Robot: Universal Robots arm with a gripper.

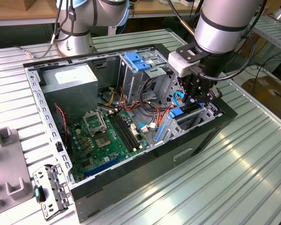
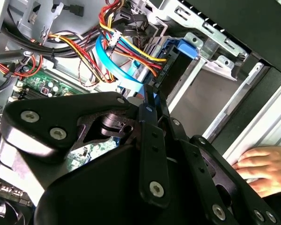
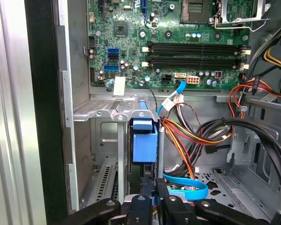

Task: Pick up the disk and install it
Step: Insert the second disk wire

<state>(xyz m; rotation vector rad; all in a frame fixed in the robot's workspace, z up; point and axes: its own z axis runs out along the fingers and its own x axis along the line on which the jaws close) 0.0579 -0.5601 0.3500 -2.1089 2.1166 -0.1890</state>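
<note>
The disk [image 3: 144,140] stands on edge in the drive bay at the front of the open computer case [image 1: 33,89], with its blue rail and tab facing the motherboard. In the exterior view the disk's blue end [image 1: 177,112] shows in the bay, just below my gripper [image 1: 200,99]. My gripper [image 3: 153,199] hangs right over the disk's near edge, its two fingers [image 3: 141,202] closed on it. In the second wrist view the gripper [image 2: 149,96] points at the bay, where the disk's blue rail [image 2: 182,50] sits.
Bundles of red, yellow and orange cables [image 3: 187,136] and a blue flat cable [image 3: 189,187] crowd beside the bay. The motherboard [image 1: 107,136] lies on the case floor and the grey power-supply box [image 1: 70,77] sits at the back. A bare blue caddy [image 1: 138,61] rests on the upper cage. A person's hand [image 2: 262,168] rests on the table beside the case.
</note>
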